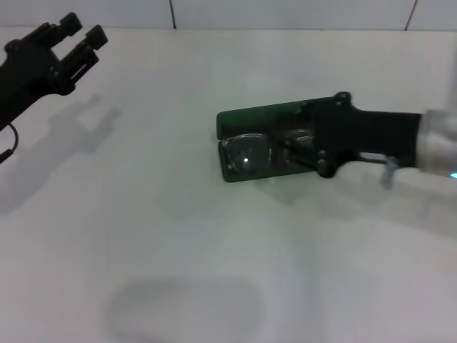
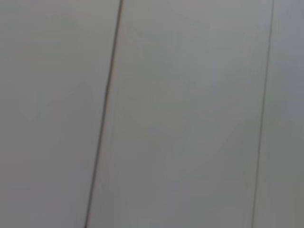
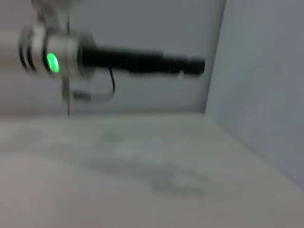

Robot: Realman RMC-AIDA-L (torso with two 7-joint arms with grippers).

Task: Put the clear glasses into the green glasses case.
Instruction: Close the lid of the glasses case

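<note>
Two arms show on my head feed, only one at work. My right gripper reaches in from the right, over the green glasses case, which lies open near the middle of the white table, its lid toward the far side. The clear glasses lie in the near half of the case, one lens showing at the case's left end; the rest is hidden under the gripper. I cannot tell whether it pinches them. My left gripper hangs raised at the far left, fingers spread, holding nothing. My right wrist feed shows that left arm across the table.
</note>
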